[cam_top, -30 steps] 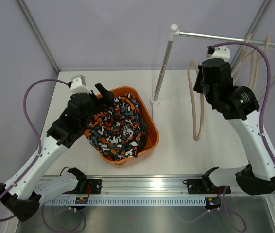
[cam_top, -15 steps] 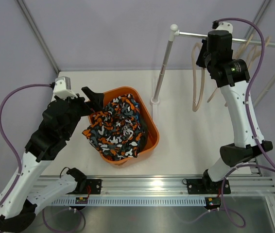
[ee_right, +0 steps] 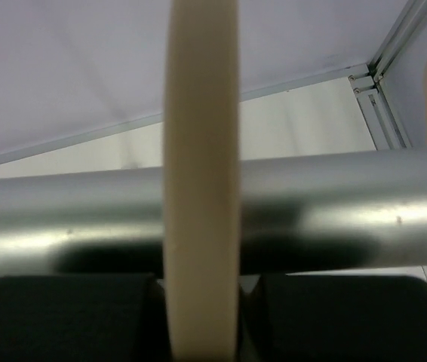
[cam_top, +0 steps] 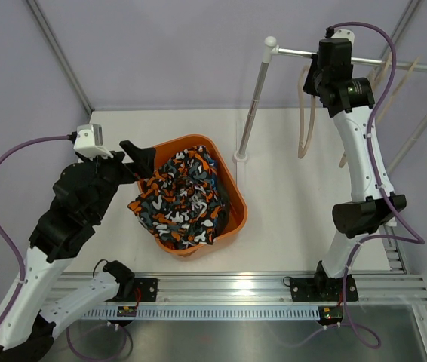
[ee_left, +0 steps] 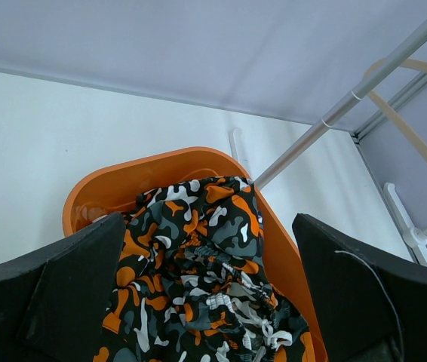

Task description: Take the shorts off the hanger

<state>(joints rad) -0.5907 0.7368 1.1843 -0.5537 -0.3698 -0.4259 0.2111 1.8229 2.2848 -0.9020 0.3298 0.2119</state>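
- Your left gripper (cam_top: 138, 156) hangs with its jaws spread wide and nothing between them, high above the left rim of the basket (cam_top: 236, 219).
- From the left wrist view you look down between the two black fingers (ee_left: 70, 286) straight into that basket, with its orange wall curving round the far side.
- You find the shorts (cam_top: 179, 200), the orange, black and white blotch print, piled in the basket. They fill most of it, and a fold spills over the near left rim.
- Around the basket the table (cam_top: 289, 211) is white. Just past the basket's far right corner the post (cam_top: 253, 105) of the rack rises from its foot.
- Your right gripper (ee_right: 202, 320) is reached up high at the rail (cam_top: 394, 64), near the post end, and is pinched closed on a hanger (cam_top: 304, 113).
- In the right wrist view you see that hanger as a cream strip crossing in front of the rail and running down between the two fingers, which clamp it just under the rail.
- Below the gripper the hanger's loop dangles over the table.
- Farther right along the rail you can make out more hangers (cam_top: 394, 83) of the same pale colour, well apart from the gripped one.
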